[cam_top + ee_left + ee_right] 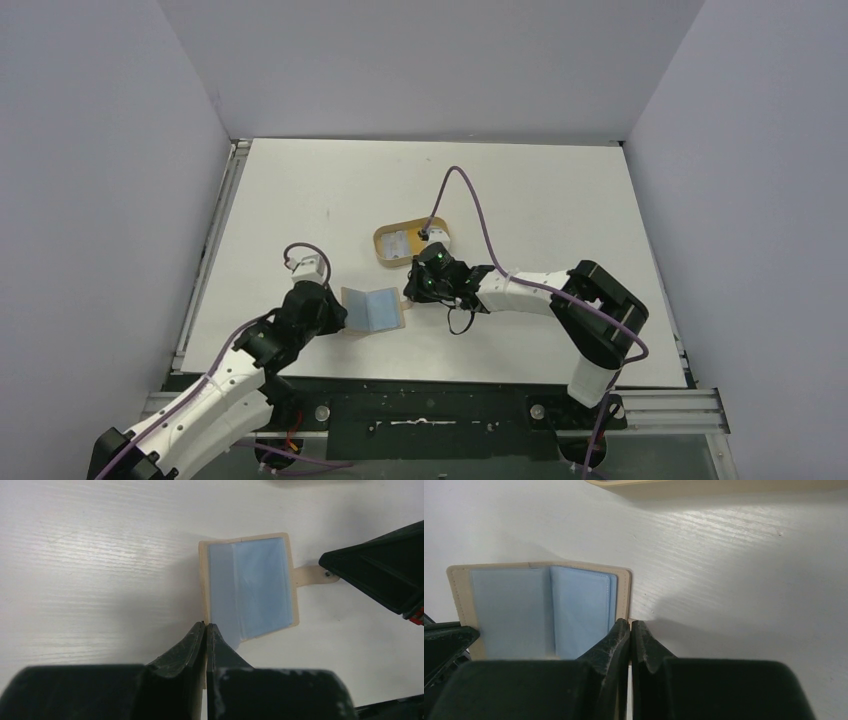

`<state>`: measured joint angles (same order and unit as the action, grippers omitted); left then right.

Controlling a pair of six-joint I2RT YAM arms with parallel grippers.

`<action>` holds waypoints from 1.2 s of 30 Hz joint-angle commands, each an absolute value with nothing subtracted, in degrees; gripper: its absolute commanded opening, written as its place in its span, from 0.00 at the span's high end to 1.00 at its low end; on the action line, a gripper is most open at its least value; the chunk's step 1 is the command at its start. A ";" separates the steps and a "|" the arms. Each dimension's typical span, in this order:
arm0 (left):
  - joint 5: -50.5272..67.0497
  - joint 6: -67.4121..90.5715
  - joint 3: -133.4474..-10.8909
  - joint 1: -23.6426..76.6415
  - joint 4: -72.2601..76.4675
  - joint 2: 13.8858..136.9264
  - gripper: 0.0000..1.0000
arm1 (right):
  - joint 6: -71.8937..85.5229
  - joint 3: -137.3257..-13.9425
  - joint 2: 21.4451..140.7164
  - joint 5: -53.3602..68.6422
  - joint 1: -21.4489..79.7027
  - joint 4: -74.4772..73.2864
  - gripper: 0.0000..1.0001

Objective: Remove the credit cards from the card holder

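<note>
- The card holder [374, 310] is lying spread open, blue inside facing up, just left of centre in the overhead view, between the two arms.
- Blue layers are showing inside it; these are its own pockets, with no card to be seen in them.
- The left gripper [206, 630] is pinching the holder's left cover edge, fingers pressed together with a tan strip between them.
- The right gripper [630, 627] is clamping tight on what looks like the strap tab [310, 576] at the holder's right side.
- One pale card [397, 243] is sitting in the oval tray [380, 252], just above the holder.
- Judging by this, the task is probably nearly done: the holder is open and pinned, and the pockets are probably emptied already.
</note>
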<state>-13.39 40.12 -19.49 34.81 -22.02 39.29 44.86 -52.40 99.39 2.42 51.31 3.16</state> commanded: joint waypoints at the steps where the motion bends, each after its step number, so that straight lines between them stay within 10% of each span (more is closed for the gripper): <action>1: -8.50 41.77 -23.81 35.07 -19.57 41.66 1.00 | 44.80 -52.56 99.00 2.91 50.98 6.91 1.00; 16: -3.41 43.11 -27.08 35.24 -10.60 50.25 0.68 | 44.68 -51.90 99.06 4.52 50.18 7.03 1.00; 20: -2.96 43.24 -28.09 35.41 -9.38 51.75 0.25 | 44.66 -51.69 98.88 4.62 50.07 7.05 1.00; 36: -1.82 47.48 -29.13 36.17 -2.59 53.79 0.13 | 45.64 -50.07 98.14 4.40 49.67 7.59 1.00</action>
<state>-2.74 44.82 -26.30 35.88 -9.17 54.46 44.95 -50.76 99.39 5.21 50.19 4.64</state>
